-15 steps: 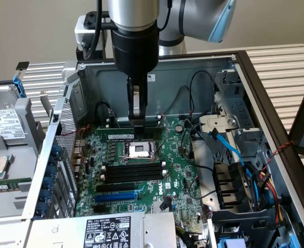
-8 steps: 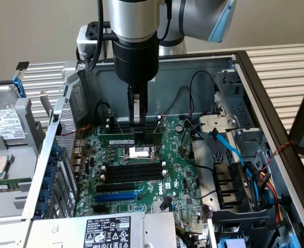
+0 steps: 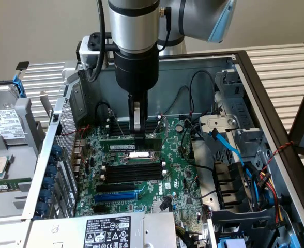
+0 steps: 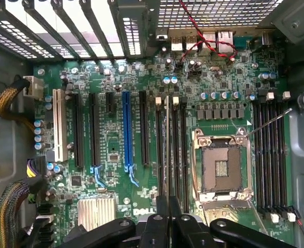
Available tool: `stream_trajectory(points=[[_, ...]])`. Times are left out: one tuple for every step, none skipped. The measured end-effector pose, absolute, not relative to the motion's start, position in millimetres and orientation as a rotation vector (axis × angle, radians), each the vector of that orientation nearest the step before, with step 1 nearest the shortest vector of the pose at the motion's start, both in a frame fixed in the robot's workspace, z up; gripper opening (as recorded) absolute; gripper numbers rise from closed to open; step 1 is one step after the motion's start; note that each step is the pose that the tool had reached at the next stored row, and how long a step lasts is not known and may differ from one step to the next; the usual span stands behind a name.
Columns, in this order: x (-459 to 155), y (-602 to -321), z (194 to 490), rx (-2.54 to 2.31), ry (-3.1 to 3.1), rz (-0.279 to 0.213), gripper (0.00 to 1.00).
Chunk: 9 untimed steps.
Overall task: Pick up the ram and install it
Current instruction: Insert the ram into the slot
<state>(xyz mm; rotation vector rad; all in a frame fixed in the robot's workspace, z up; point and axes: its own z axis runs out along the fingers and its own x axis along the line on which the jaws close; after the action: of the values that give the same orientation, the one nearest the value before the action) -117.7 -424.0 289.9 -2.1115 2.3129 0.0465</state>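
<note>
Gripper [image 3: 137,133] clamped on ram [image 3: 118,138]. Stick upright on edge, lined along black memory slots [image 4: 184,155], just beside CPU socket [image 4: 222,165] on motherboard [image 4: 110,139].

Computer workshop: opened PC case [image 3: 203,64], bare motherboard [image 3: 180,178].

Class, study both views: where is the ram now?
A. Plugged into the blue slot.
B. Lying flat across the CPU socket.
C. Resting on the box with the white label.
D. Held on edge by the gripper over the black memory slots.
D: the gripper is shut on the ram, which stands on edge along the black memory slots beside the CPU socket; the blue slot is empty.
</note>
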Motion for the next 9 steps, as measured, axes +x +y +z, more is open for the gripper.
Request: stream_trajectory(points=[[-118, -423, 288, -2.112, 2.313, 0.046, 0.12], [-118, -423, 286, -2.112, 2.313, 0.046, 0.12], [-118, -422, 284, -2.111, 2.313, 0.047, 0.12], [-118, -421, 283, -2.111, 2.313, 0.046, 0.12], [-118, -420, 281, -2.112, 2.313, 0.046, 0.12], [-118, -420, 279, -2.112, 2.313, 0.046, 0.12], [-118, -419, 277, -2.112, 2.313, 0.046, 0.12], [-118, -418, 275, -2.112, 2.313, 0.046, 0.12], [-118, -418, 273, -2.112, 2.313, 0.046, 0.12]])
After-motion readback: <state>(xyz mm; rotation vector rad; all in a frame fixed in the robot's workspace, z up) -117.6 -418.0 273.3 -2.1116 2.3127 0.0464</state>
